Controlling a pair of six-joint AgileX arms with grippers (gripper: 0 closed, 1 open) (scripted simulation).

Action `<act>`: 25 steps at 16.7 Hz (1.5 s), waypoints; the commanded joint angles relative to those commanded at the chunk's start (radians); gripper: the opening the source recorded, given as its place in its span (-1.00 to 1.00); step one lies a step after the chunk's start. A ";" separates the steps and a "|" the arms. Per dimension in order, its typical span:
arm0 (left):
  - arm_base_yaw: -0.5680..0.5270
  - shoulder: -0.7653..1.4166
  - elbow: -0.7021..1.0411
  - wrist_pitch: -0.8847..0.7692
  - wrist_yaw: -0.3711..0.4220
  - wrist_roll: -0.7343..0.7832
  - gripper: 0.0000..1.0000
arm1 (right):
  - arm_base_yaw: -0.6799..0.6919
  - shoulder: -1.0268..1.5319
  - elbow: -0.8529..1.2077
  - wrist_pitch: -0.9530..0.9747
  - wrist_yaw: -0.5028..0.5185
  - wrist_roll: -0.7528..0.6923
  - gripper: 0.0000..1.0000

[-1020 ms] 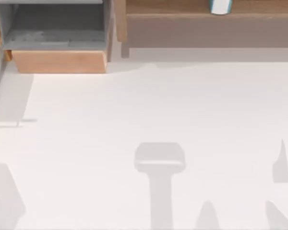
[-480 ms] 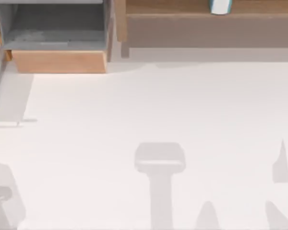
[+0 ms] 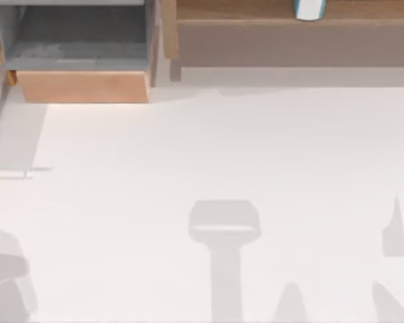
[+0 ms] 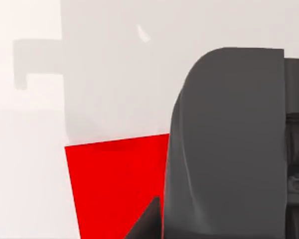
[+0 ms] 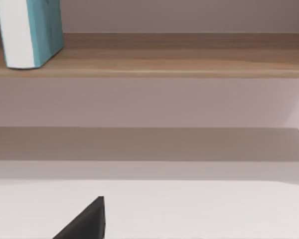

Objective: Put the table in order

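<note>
Shadow at lower left of top view has shifted and flattened against earlier frames; nothing else moved. Tabletop [image 3: 209, 148] spans most of top view, white, bare but for grey shadows. Light-wood box [image 3: 81, 86] with grey inside at upper left. Brown shelf [image 3: 289, 33] along upper right, teal-and-white book [image 3: 309, 9] upright on it. Left gripper [image 4: 229, 149] dark, close over red flat object [image 4: 114, 184] in left wrist view; opening: cannot tell. Right gripper: dark fingertip [image 5: 87, 221] low in right wrist view, facing shelf; opening: cannot tell.
</note>
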 joint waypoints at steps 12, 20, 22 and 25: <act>0.081 0.061 -0.036 -0.050 -0.064 -0.083 -1.00 | 0.000 0.000 0.000 0.000 0.000 0.000 1.00; 0.081 0.061 -0.036 -0.050 -0.064 -0.083 -0.10 | 0.000 0.000 0.000 0.000 0.000 0.000 1.00; 0.081 0.061 -0.036 -0.050 -0.064 -0.083 0.21 | 0.000 0.000 0.000 0.000 0.000 0.000 1.00; 0.081 0.061 -0.036 -0.050 -0.064 -0.083 0.66 | 0.000 0.000 0.000 0.000 0.000 0.000 1.00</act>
